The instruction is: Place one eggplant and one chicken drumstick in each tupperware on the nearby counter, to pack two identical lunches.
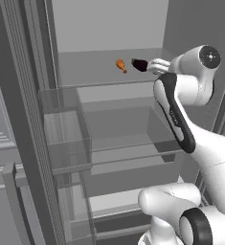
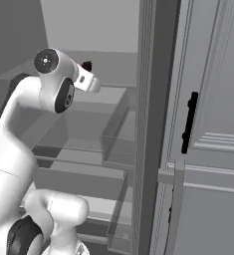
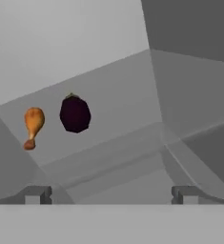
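Two foods are lying on the fridge's top shelf (image 1: 109,79): an eggplant (image 3: 75,114) just beside a chicken drumstick (image 3: 32,125), apart. Facing them, the claw (image 3: 111,193) is hanging open, empty; the right base view is catching just the eggplant's dark tip.

drumstick (image 3: 33,125): orange | eggplant (image 3: 75,114): dark purple | shelf (image 3: 108,95): plain grey

Up on the top shelf (image 1: 109,79) of the open fridge, in the upper middle of the left base view, the drumstick (image 1: 120,65) lies just left of the eggplant (image 1: 140,65), the two close but apart. The gripper (image 1: 154,66) sits just right of the eggplant. In the hand view, drumstick (image 3: 32,125) at left, eggplant (image 3: 75,114) just right of it, both left of centre on the shelf (image 3: 118,105).
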